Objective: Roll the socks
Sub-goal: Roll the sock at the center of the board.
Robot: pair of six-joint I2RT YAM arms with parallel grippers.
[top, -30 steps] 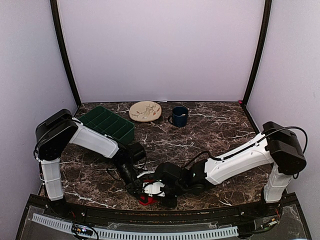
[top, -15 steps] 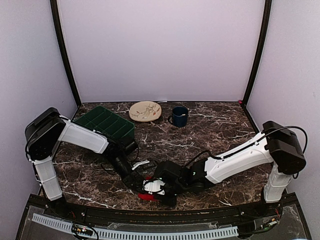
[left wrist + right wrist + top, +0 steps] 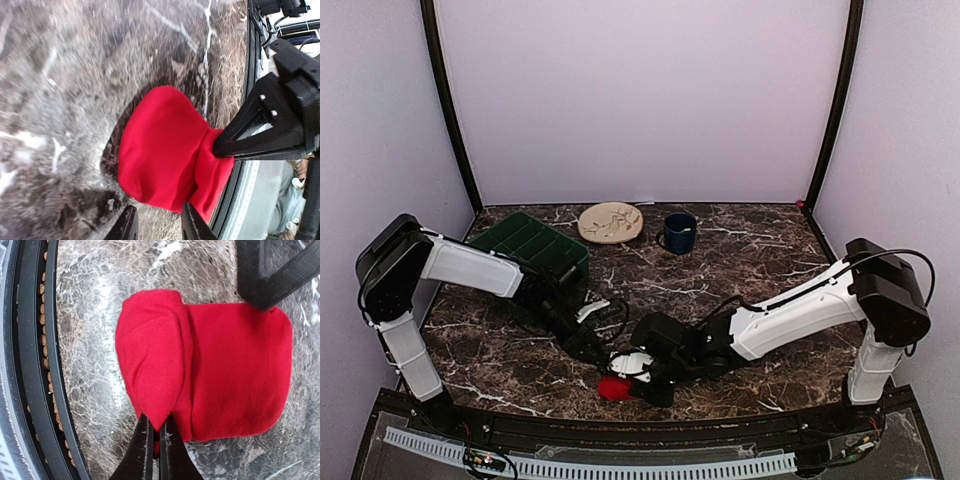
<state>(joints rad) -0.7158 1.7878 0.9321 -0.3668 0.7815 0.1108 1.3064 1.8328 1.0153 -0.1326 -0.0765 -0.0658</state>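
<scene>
Right wrist view: my right tool point(image 3: 156, 424) pinched a fold of the red socks point(image 3: 220, 370), bundled on the tabletop point(image 3: 90, 315) near its front edge; my left tool point(image 3: 157, 216) stood slightly parted, empty, just beside them.

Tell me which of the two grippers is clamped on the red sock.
The right gripper: its jaws are pinched shut on a fold of the red sock, while the left gripper stands open at the sock's edge, holding nothing.

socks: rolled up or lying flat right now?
Partly folded, not rolled: in the right wrist view one end of the socks is doubled over the flat rest, the right gripper pinching that fold's edge.
</scene>
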